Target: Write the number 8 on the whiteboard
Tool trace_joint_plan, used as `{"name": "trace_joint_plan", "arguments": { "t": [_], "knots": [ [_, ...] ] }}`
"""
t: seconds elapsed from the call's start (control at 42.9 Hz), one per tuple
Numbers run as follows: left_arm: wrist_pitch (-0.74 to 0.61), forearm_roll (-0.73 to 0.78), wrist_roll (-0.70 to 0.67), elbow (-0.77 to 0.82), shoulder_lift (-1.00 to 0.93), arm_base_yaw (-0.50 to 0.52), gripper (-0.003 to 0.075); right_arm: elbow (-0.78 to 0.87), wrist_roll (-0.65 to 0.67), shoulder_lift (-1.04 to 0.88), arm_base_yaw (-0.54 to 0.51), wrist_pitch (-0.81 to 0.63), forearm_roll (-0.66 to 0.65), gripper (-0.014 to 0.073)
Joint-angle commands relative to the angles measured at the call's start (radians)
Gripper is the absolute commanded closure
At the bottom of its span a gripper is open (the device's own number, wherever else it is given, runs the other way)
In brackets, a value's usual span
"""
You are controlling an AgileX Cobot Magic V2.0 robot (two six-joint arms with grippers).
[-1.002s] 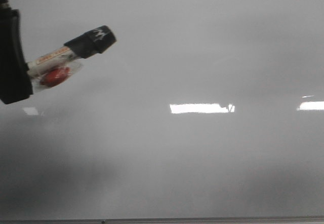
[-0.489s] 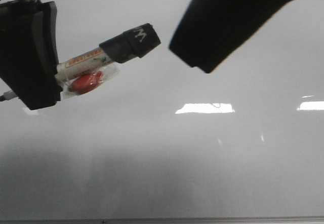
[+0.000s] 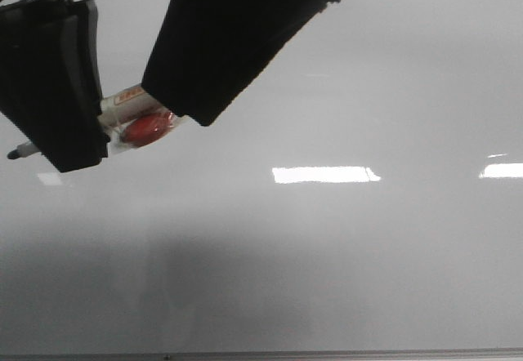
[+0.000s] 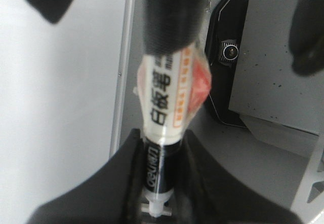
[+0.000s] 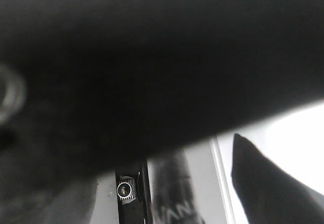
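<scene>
Left jaws first: closed snug on the black lower barrel of the marker (image 4: pixel 169 97), writing tip poking out behind them, labelled white section and cap end sticking out in front; holding it firmly, by the look of it. Right jaws next, just beyond the left pair and right over the cap end; cap hidden under the dark fingers in the front view, right wrist view nearly all black, but wide open, not closed on anything. Strapped against the barrel just outside the left jaws, a red lump (image 3: pixel 147 128) under clear wrap.

Handling, as a judgement: light, stiff, smooth plastic pen, likely to twist if pinched near an end; best taken mid-barrel, as now, with the cap as the spot for the other pair to pull.

Further out, past both pairs of jaws on every side, the whiteboard (image 3: pixel 343 255): glossy, pale grey-white, flat, probably rigid and slick, so wanting light, even tip pressure and no gripping at all; bright rectangular glare patches away from the right jaws, thin dark edge strip (image 3: pixel 327 354) along the near border. No number 8 on it yet; no black line anywhere in sight.
</scene>
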Motion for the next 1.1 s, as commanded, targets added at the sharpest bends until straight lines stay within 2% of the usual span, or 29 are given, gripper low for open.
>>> {"name": "trace_joint_plan", "arguments": {
  "t": [0.0, 0.186, 0.326, 0.396, 0.42, 0.489, 0.629, 0.723, 0.909, 1.002, 1.072],
  "knots": [
    [-0.036, -0.016, 0.002, -0.032, -0.028, -0.009, 0.0741, -0.037, -0.024, -0.020, 0.003, -0.029, 0.057, 0.0069],
    [-0.039, -0.016, 0.002, -0.032, -0.028, -0.009, 0.0741, -0.046, -0.024, -0.004, 0.003, -0.018, 0.059, 0.0263],
    [-0.062, -0.016, -0.015, -0.032, -0.028, -0.009, 0.0738, -0.046, -0.023, -0.004, 0.003, 0.002, 0.060, 0.0473],
    [-0.079, -0.016, -0.041, -0.032, -0.028, -0.009, 0.0694, -0.046, -0.023, -0.004, 0.001, 0.013, 0.061, 0.0579],
    [-0.080, -0.016, -0.048, -0.032, -0.028, -0.009, 0.0665, -0.046, -0.023, -0.004, 0.000, 0.013, 0.061, 0.0606],
    [-0.094, -0.008, -0.068, -0.032, -0.028, -0.009, 0.0513, -0.046, -0.023, -0.004, -0.003, 0.015, 0.061, 0.0671],
    [-0.129, -0.004, -0.097, -0.032, -0.029, -0.009, 0.0139, -0.046, -0.023, -0.004, -0.018, 0.015, 0.060, 0.0663],
    [-0.129, -0.004, -0.113, -0.032, -0.029, -0.009, 0.0038, -0.044, -0.020, -0.004, -0.049, 0.024, 0.060, 0.0663],
    [-0.109, -0.023, -0.115, -0.021, -0.047, -0.006, 0.0085, -0.019, -0.019, -0.012, -0.161, 0.065, 0.066, 0.0662],
    [-0.130, -0.027, -0.115, 0.001, -0.080, -0.006, 0.0142, 0.025, -0.019, -0.025, -0.235, 0.062, 0.075, 0.0662],
    [-0.157, -0.040, -0.115, 0.025, -0.122, 0.013, 0.0212, 0.063, -0.020, -0.037, -0.285, 0.048, 0.100, 0.0662]
  ]
}}
